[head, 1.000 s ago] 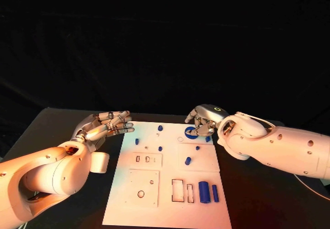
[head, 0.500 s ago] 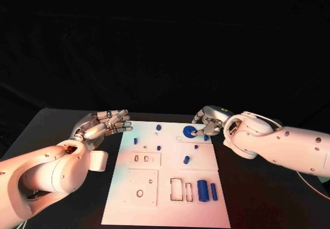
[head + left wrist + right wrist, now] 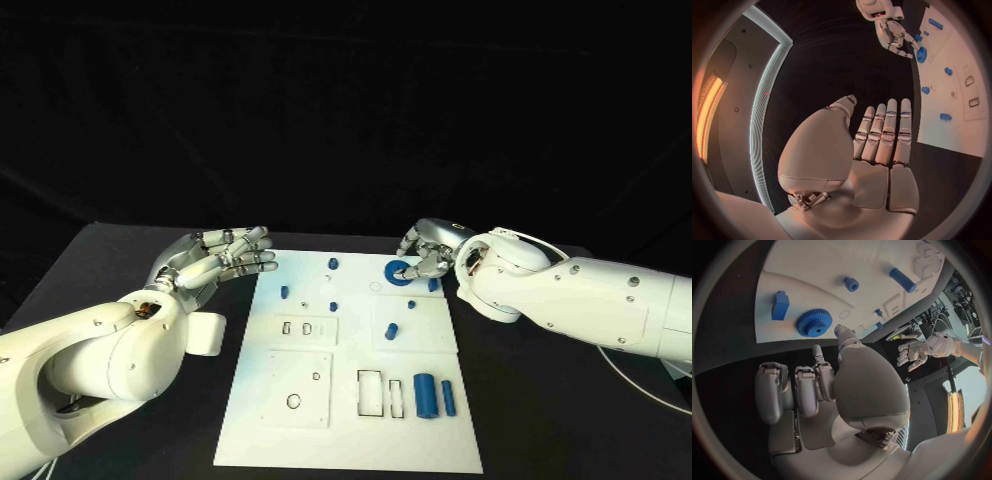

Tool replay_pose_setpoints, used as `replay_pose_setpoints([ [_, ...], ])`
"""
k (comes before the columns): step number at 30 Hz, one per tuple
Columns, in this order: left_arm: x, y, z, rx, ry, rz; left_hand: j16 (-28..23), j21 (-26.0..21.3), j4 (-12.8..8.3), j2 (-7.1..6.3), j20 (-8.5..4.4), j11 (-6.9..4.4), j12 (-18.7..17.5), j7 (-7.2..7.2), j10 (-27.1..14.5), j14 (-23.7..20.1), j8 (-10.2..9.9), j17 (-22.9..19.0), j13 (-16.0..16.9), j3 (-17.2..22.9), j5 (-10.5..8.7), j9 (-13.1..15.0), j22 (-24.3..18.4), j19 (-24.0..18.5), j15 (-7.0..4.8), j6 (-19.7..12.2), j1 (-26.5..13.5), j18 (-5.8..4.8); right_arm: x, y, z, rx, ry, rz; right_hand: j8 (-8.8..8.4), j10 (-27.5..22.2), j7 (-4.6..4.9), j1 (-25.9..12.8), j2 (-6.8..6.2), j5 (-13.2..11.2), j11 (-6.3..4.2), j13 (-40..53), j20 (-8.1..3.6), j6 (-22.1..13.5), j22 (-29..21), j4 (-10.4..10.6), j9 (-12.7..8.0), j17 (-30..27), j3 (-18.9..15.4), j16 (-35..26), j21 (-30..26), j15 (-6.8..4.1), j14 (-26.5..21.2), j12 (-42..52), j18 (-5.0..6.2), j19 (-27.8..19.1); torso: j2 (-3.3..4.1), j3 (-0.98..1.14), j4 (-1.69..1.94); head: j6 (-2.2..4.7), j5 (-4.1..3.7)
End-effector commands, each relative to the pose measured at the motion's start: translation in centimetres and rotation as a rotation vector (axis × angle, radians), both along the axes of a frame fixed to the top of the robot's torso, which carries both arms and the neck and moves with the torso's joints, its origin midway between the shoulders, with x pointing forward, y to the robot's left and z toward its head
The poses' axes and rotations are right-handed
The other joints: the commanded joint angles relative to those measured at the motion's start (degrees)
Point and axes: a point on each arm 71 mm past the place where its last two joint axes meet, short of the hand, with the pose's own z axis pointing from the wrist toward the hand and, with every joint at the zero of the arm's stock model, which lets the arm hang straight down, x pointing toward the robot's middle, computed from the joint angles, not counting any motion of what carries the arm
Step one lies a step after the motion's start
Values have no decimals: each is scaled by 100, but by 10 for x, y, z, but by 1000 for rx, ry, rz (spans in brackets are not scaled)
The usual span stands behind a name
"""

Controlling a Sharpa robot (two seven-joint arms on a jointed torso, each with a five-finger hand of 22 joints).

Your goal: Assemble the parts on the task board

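The white task board (image 3: 346,420) lies in the middle of the table, also seen as the board (image 3: 836,260) in the right wrist view. A blue gear (image 3: 400,271) lies flat near its far right corner, next to a blue block (image 3: 434,285). My right hand (image 3: 430,250) hovers just right of the gear (image 3: 814,322). Its fingers are bent, the thumb tip (image 3: 842,331) is at the gear's rim, and it holds nothing. My left hand (image 3: 224,255) floats off the board's far left corner, empty, with its fingers (image 3: 886,130) straight.
Small blue pegs (image 3: 333,264) (image 3: 284,292) (image 3: 392,330) stand on the board's far half. Two blue cylinders (image 3: 424,395) (image 3: 449,397) lie by the rectangular slots near its front right. My left forearm (image 3: 209,335) runs along the board's left edge. The black table (image 3: 548,430) surrounds the board.
My right hand, which covered the gear a second ago, has shifted only a little and still partly covers it. The left hand has stayed in place.
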Motion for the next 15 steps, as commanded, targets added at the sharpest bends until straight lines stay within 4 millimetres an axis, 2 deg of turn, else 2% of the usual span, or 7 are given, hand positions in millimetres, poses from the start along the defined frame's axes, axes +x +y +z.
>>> replay_pose_setpoints([
  [1,0,-3,2,-10,-8,-21,-9,39,-37,1,2,31,-18,27,-1,-44,-37,2,-6,-9,-19,-4,5,-5,2,4,41,103,2,-1,-4,-22,26,-14,43,48,10,73,16,36,10,481,6,-44,642,9,10,1115,-32,34,20,30,514,32,-58,25,-8,-1,4,-16,-3],
  [6,0,-3,2,-11,-8,-22,-14,43,-42,5,3,26,-20,19,9,-43,-39,4,-4,-7,-20,-1,8,-12,0,11,49,103,4,-2,-5,-40,24,-20,58,55,13,106,35,35,14,503,10,-57,655,13,16,1140,-32,47,27,34,519,51,-61,32,-9,-2,-8,-15,1],
  [15,0,-3,2,-11,-7,-23,-14,43,-42,5,3,26,-20,19,9,-43,-39,4,-4,-7,-20,-1,8,-12,0,11,49,103,7,-5,-6,-76,22,-25,70,68,16,136,45,36,17,532,13,-68,663,13,21,1162,-32,57,32,37,524,77,-63,37,-6,-4,0,-20,1],
])
